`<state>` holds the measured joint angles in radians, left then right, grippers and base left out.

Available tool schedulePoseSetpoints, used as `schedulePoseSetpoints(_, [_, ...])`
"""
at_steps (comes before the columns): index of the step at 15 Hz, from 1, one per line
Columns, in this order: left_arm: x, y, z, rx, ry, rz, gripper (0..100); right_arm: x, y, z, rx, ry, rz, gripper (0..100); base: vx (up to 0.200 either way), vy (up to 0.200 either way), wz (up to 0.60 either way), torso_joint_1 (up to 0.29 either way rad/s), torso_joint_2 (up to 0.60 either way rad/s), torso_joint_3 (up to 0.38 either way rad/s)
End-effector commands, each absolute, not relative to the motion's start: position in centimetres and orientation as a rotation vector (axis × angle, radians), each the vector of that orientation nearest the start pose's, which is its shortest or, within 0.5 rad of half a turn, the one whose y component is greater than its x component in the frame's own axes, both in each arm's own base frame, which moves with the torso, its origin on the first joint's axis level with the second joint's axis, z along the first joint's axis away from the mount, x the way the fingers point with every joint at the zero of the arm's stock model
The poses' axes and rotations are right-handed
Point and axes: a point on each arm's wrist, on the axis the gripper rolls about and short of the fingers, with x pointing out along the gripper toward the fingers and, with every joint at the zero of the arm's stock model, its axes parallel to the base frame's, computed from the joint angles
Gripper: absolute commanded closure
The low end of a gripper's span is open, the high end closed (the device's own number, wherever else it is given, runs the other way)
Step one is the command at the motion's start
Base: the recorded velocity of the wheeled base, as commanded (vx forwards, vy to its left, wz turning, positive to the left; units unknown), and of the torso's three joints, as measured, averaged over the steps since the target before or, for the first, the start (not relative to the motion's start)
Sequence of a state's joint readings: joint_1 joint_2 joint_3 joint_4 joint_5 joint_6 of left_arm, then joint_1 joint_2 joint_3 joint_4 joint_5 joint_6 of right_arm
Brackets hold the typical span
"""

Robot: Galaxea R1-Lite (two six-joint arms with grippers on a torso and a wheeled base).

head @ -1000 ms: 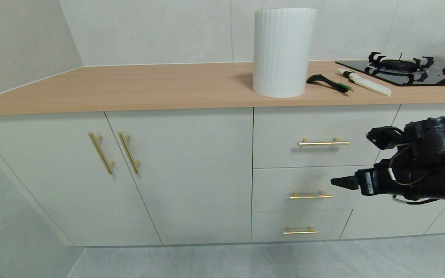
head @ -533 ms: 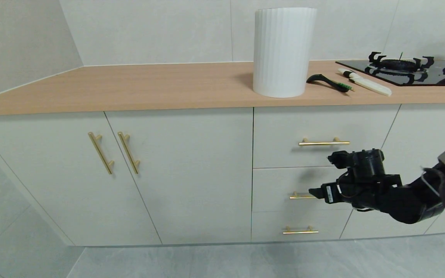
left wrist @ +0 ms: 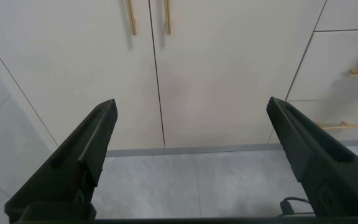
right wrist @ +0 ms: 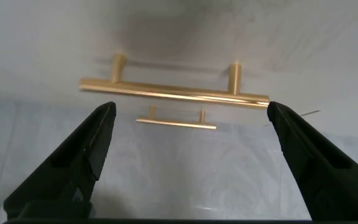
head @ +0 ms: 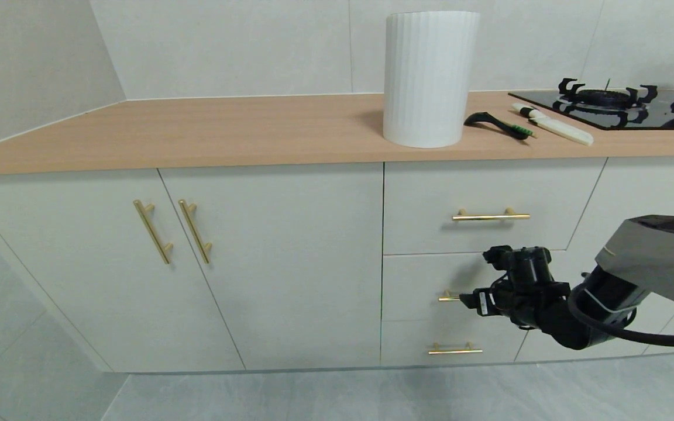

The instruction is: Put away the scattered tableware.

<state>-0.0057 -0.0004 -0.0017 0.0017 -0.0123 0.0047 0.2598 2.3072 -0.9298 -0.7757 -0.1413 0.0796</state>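
Your right pincer [head: 464,302] is released, jaws spread, with the middle drawer handle [right wrist: 174,91] just ahead between them. Your left pincer [left wrist: 191,106] is also released, facing the cabinet doors [left wrist: 229,62]. The black utensil [head: 495,124] and white knife [head: 553,124] lie on the table [head: 226,128], well above the right pincer, beside a white ribbed canister [head: 427,79].

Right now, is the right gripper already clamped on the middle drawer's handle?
No, the right gripper has its fingers spread wide apart, and the middle drawer's handle sits ungripped in the open gap between them.
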Motion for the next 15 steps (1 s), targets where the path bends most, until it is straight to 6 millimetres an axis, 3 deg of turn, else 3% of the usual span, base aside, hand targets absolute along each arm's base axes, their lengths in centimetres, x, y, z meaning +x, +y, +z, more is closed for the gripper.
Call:
schedulePoseSetpoints(1, [-2.3,0.0,7.6,0.005,0.0,-0.018,0,38.7,9.9,-0.4,-0.031,0.605,0.078,0,0.0,0.0,0.0,0.0,0.0,0.0])
schedulePoseSetpoints(15, [-2.3,0.0,7.6,0.005,0.0,-0.018,0,42.2,9.5,-3.5,-0.005,0.505,-0.064,0,0.0,0.0,0.0,0.0,0.0,0.0])
